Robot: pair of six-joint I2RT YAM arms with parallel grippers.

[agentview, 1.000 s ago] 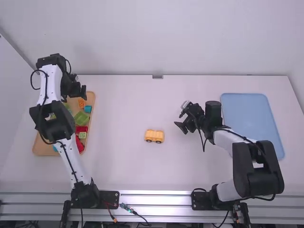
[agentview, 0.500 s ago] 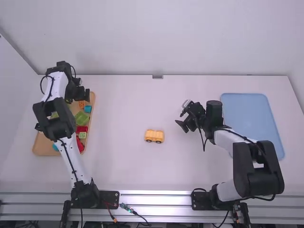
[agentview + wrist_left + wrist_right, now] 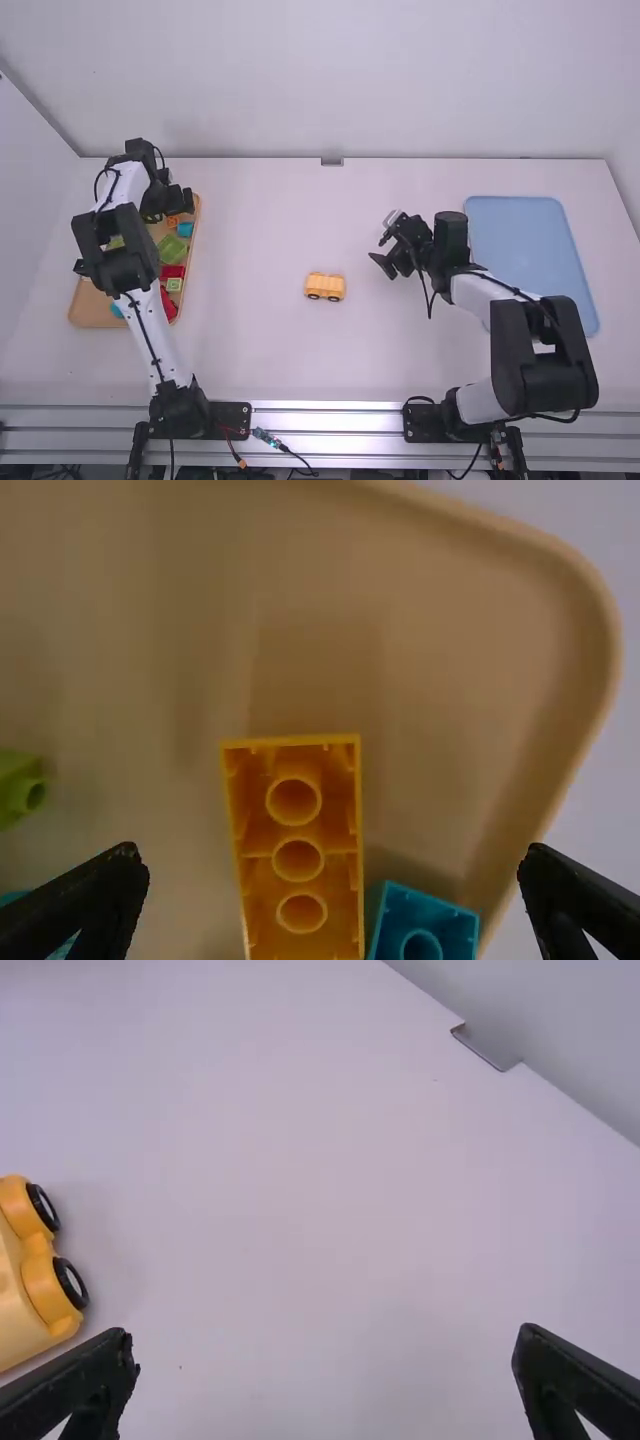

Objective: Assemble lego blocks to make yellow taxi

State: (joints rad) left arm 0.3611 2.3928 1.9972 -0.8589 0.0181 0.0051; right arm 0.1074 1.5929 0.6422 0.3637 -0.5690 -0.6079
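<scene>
On the white table point(image 3: 265, 230), the taxi is looking barely begun: the wheeled yellow base point(image 3: 325, 287) is standing alone in the middle, apparently with no upper body stacked on it. The right arm point(image 3: 540, 345) is holding its place beside the blue tray point(image 3: 530, 245), while the left arm point(image 3: 145, 335) is stretching over the tan tray point(image 3: 95, 316), where loose pieces are lying. The left gripper point(image 3: 333, 875) is hanging over that tray with its fingers spread, gripping nothing; the orange-yellow block point(image 3: 300, 822) is lying between and beyond them. The right gripper point(image 3: 325, 1358) is likewise spreading its fingers around nothing, with the base well apart from it. Picking, carrying and stacking the body pieces are presumably awaiting their turn.

The blue tray is presenting a flat, smooth rectangle with rounded corners; the tan tray is showing a raised, curving rim and a matt, perhaps wooden, floor. The base is looking like smooth plastic, its rounded arches bulging over dark wheels with pale hubs. The oblong orange-yellow block is lying upside down, exposing three round tubes inside thin, straight walls. Next to it, the smaller blue block point(image 3: 430, 922) is showing its own tube and squared edges.
</scene>
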